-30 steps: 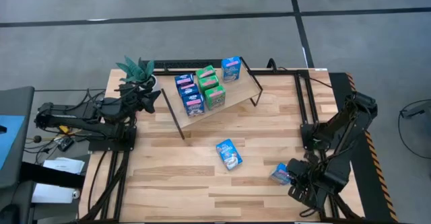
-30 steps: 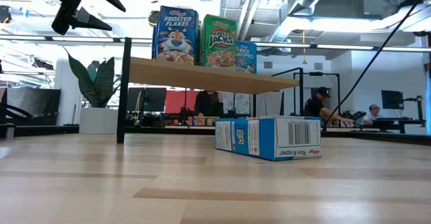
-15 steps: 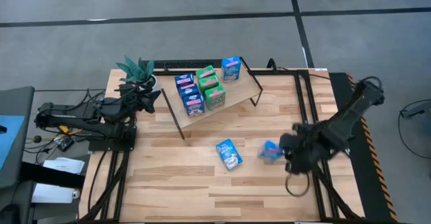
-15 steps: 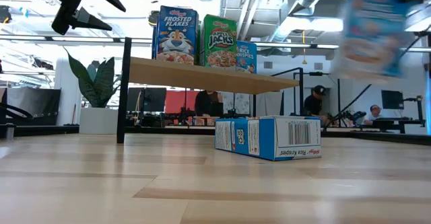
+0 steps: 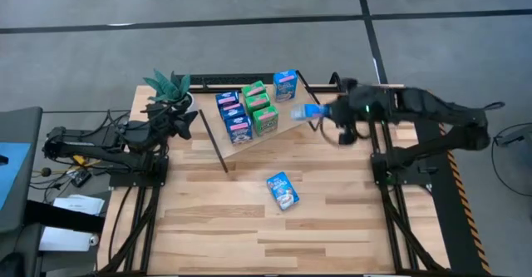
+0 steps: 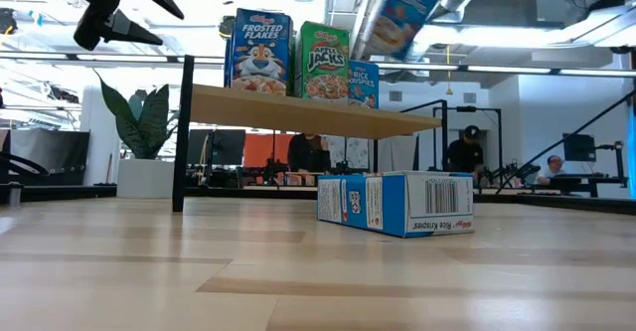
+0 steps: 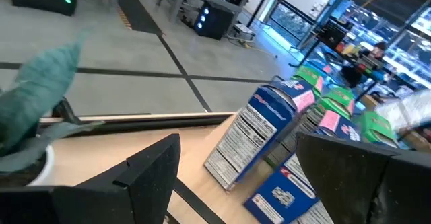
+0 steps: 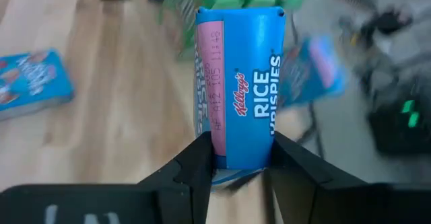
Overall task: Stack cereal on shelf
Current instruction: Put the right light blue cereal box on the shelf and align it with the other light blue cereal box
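Right gripper point(image 8: 236, 158) clamped on Rice Krispies box point(image 8: 239, 96), held above shelf point(image 5: 293, 111) right end, likely for placing. Left gripper point(image 5: 178, 121) parked far left, fingers apart.

Blue cereal boxes point(image 5: 239, 130): six are showing; four are standing on the shelf point(image 5: 284, 112), one is lying on the desk point(image 5: 249, 227), one is riding in the right pincer point(image 8: 242, 144).
Green cereal boxes point(image 5: 266, 121): three are standing on the shelf.
Potted plant point(image 5: 169, 88): one is standing by.
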You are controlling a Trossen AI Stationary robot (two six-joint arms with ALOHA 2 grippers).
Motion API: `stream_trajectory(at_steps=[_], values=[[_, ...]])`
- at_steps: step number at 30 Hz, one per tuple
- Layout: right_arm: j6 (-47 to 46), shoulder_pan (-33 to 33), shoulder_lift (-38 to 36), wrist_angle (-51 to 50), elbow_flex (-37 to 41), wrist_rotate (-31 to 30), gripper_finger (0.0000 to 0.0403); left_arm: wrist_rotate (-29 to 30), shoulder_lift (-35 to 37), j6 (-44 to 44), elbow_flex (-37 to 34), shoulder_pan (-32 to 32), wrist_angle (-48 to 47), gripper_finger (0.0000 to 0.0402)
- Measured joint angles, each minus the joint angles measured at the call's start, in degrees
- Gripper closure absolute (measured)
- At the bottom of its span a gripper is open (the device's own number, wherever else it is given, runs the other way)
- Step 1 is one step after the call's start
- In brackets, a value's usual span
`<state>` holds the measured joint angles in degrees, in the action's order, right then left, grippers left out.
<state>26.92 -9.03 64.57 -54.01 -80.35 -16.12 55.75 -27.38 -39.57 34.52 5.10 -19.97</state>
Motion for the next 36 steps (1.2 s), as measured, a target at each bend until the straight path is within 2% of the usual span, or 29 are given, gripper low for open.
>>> stream_trajectory(at_steps=[3,7,14,19,36], values=[[6.25,-6.02,3.07,4.14,-3.31,6.11,0.0253,1.49,0.01,0.90,0.00,0.00,-0.04,0.0119],[11.45,-10.55,8.65,2.46,-7.09,9.83,0.0253,1.61,0.02,1.79,0.00,0.00,-0.07,0.0119],[20.94,-13.06,17.00,-0.47,-10.72,10.26,0.0253,1.62,0.02,1.83,0.00,0.00,-0.09,0.0119],[22.76,-14.38,20.94,-3.33,-13.28,10.21,0.0253,1.63,0.02,1.55,0.01,0.00,-0.09,0.0119],[27.19,-16.52,24.64,-4.39,-13.66,10.23,0.0252,2.10,0.02,1.56,0.00,0.00,-0.09,0.0119]])
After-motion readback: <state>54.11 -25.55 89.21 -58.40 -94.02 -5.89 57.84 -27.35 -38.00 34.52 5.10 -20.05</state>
